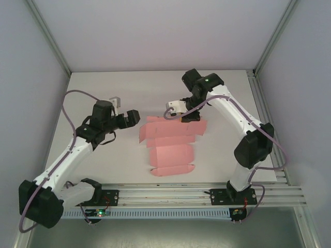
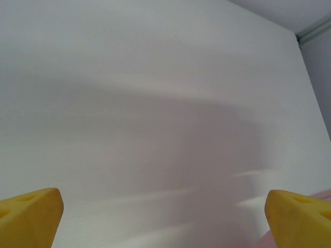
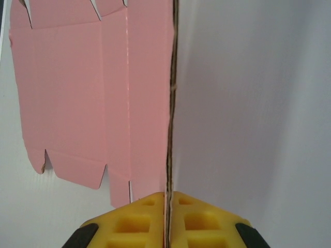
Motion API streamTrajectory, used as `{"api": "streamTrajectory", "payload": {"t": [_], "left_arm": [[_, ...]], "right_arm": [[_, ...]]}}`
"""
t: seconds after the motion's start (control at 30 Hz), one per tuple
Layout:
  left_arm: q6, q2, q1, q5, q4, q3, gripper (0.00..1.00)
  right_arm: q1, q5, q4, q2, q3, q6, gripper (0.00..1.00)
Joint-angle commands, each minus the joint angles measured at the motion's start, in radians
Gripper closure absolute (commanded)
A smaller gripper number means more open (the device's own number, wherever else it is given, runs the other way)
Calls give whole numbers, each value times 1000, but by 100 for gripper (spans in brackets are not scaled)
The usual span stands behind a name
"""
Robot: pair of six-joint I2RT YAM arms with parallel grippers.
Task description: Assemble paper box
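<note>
1. Held up by one edge, the paper box is an unfolded sheet.
2. The right claw pinches its far edge.
3. The left claw hovers beside it, jaws apart.
4. Judged from this, nearly all folding remains.

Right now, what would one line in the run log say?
paper box: unfolded sheet | right gripper: shut on paper box edge | left gripper: open, holding nothing
</note>
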Motion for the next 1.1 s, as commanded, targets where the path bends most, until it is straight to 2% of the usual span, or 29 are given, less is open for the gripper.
{"api": "streamTrajectory", "payload": {"t": [0.0, 0.2, 0.33, 0.63, 0.83, 0.9, 1.07], "left_arm": [[87, 43, -8, 158, 108, 50, 0], [149, 105, -14, 371, 179, 37, 0], [195, 94, -32, 394, 196, 13, 0], [215, 166, -79, 285, 204, 45, 0], [112, 187, -108, 36, 238, 51, 0], [82, 178, -108, -41, 229, 45, 0], [87, 125, -108, -23, 198, 6, 0]], "right_arm": [[21, 22, -35, 40, 63, 2, 91], [22, 32, 42, 61, 84, 98, 94], [16, 33, 46, 84, 116, 148, 96], [51, -69, 33, 99, 131, 167, 98], [92, -81, 74, 51, 56, 163, 98], [98, -41, 152, 18, 7, 201, 98], [107, 193, 563, -108, -228, 360, 96]]}}
